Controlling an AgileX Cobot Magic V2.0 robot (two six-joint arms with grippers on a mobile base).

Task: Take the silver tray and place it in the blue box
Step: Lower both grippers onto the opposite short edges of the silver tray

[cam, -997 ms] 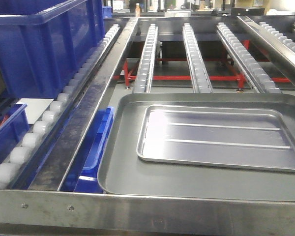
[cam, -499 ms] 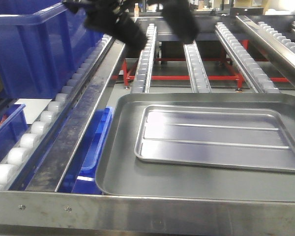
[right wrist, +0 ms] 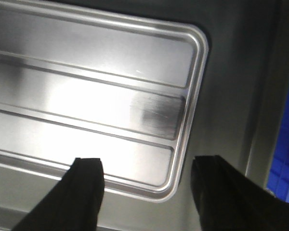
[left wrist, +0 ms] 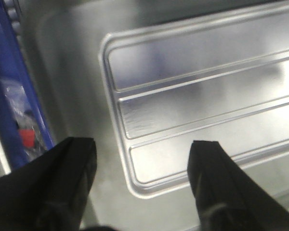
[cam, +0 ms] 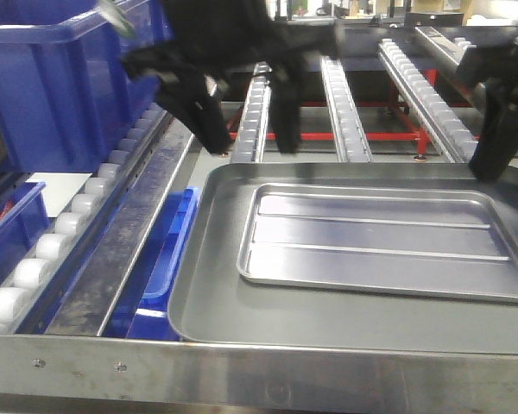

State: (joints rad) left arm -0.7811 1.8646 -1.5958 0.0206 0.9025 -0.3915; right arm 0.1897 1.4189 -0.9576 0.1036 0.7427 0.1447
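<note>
Two arms flank the silver tray (cam: 384,246), which lies inside the grey pan (cam: 328,323), long axis running left to right. The left gripper (left wrist: 142,144), jaws wide and empty, hangs over its left short rim. The right gripper (right wrist: 147,163), likewise open and empty, hangs over the right, seemingly equally near, though blurred. The blue box (cam: 69,78) stands far left.
</note>
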